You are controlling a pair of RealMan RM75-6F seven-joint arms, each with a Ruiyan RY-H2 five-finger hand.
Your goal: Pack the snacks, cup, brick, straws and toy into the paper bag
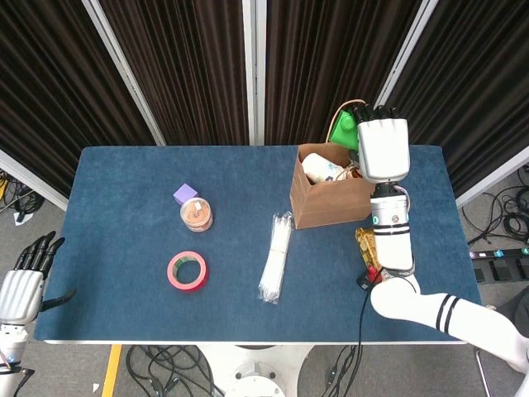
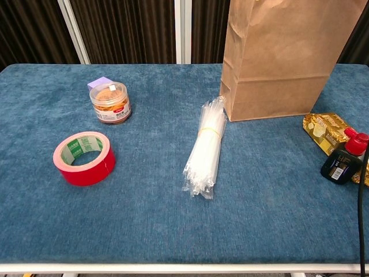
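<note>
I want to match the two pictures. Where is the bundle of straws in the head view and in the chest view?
Head view: the straws lie lower centre, left of the paper bag.
Chest view: the straws lie in the centre, again just left of the paper bag.
Shared landmark: the red tape roll, further left in both.

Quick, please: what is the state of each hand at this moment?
Left hand: open, holds nothing, off the table's near left corner.
Right hand: closed on the green brick, above the paper bag.
</note>
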